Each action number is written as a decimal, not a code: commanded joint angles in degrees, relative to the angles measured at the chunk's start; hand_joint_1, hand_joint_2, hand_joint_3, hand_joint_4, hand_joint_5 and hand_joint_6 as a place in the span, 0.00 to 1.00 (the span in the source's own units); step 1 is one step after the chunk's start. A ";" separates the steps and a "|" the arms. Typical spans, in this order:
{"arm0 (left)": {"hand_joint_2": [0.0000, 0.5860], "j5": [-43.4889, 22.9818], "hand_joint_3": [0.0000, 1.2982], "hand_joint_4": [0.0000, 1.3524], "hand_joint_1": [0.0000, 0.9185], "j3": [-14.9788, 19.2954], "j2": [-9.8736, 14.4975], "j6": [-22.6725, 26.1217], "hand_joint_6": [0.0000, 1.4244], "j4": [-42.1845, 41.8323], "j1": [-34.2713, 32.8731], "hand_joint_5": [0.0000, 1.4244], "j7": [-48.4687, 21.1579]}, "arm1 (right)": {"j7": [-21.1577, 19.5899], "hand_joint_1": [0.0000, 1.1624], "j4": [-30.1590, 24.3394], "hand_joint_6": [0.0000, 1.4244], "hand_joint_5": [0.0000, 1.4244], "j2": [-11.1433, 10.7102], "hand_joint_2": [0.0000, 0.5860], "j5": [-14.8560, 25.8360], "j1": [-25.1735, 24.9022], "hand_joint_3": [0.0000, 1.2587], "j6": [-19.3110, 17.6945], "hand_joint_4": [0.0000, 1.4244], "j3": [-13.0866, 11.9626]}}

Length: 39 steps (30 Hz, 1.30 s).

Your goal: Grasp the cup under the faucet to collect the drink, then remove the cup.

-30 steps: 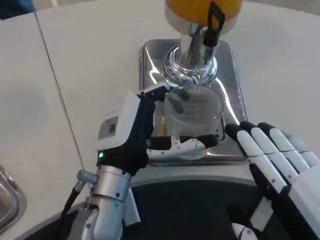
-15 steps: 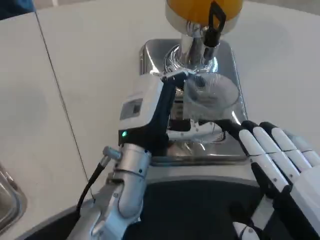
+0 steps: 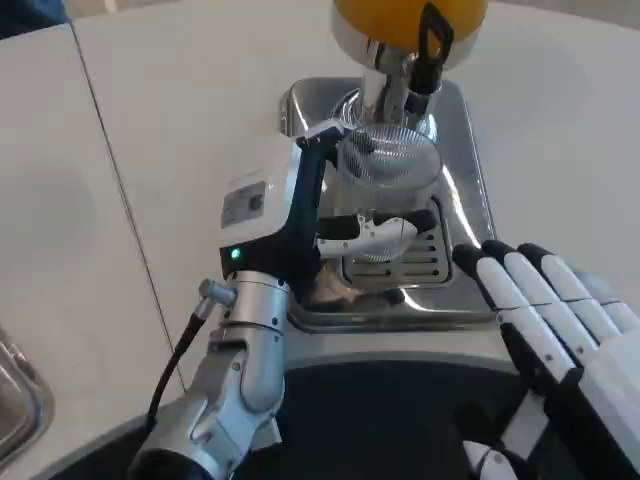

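Head view. Left hand (image 3: 300, 215) raised over the steel drip tray (image 3: 463, 150), fingers wrapped around a clear ribbed cup (image 3: 388, 165); one white-and-black finger (image 3: 378, 230) curled across the cup's near side, another running up its left side to the rim. Cup held upright, directly beneath the chrome faucet (image 3: 388, 92) of the dispenser, close under the spout; contents of the cup not discernible. Orange drink tank (image 3: 400, 18) at top centre, with a black tap lever (image 3: 432, 45) hanging at its front. Slotted grate (image 3: 400, 262) of the tray exposed below the cup. Green indicator light (image 3: 236, 254) lit on the left wrist, above the silver forearm (image 3: 245, 350). Right hand (image 3: 560, 320) low at right, just off the tray's near right corner, fingers extended side by side, holding nothing and touching neither cup nor tray. White table (image 3: 180, 120) beneath the whole arrangement.
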 commanded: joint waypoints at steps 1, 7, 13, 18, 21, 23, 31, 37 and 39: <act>0.10 -1.20 0.91 0.91 0.62 -0.48 -0.64 0.11 1.00 2.63 -1.90 1.00 1.52 | 1.27 0.22 -0.84 0.04 0.00 0.97 0.94 1.69 -0.19 0.00 -1.25 0.00 -2.17; 0.12 -1.71 0.85 0.90 0.61 -1.65 -0.35 -0.81 1.00 2.94 -0.67 0.99 2.22 | 3.09 0.22 -0.84 0.04 0.00 1.94 0.94 2.27 -0.62 0.00 -2.35 0.00 -3.11; 0.12 -2.55 0.59 0.65 0.49 -2.96 0.41 -2.27 0.96 2.85 0.12 0.83 0.87 | 5.31 0.22 -0.84 0.04 0.00 2.01 0.94 1.71 -3.23 0.00 -0.80 0.00 -2.35; 0.07 -2.60 0.25 0.32 0.32 -4.12 1.38 -2.69 0.80 2.76 0.31 0.63 -1.31 | 5.75 0.22 -0.84 0.04 0.00 1.67 0.94 1.38 -3.28 0.00 -0.12 0.00 -1.59; 0.05 -2.47 0.15 0.23 0.27 -4.64 1.59 -2.46 0.70 2.45 0.34 0.56 -1.58 | 5.94 0.22 -0.84 0.04 0.00 1.34 0.95 1.26 -3.93 0.00 0.75 0.00 -1.34; 0.05 -2.42 0.13 0.20 0.25 -4.74 1.62 -2.41 0.67 2.11 0.38 0.53 -1.54 | 5.97 0.22 -0.84 0.04 0.00 1.12 0.95 1.13 -4.31 0.00 1.26 0.00 -1.16; 0.00 -3.11 0.05 0.05 0.19 -4.23 2.58 -3.20 0.39 0.72 0.57 0.35 -2.54 | 5.53 0.22 -0.84 0.04 0.00 0.91 0.96 0.90 -3.88 0.00 1.41 0.00 -0.71; 0.00 -4.81 0.00 0.00 0.05 -2.70 6.04 -4.91 0.21 -5.20 2.87 0.22 -5.25 | 5.04 0.23 -0.84 0.04 0.00 1.29 0.96 0.14 -3.38 0.00 1.61 0.00 0.80; 0.00 -5.64 0.00 0.00 0.03 -1.65 7.26 -4.82 0.19 -7.61 4.17 0.20 -6.55 | 4.92 0.23 -0.79 0.04 0.00 1.25 0.96 -0.14 -3.38 0.00 1.77 0.00 1.47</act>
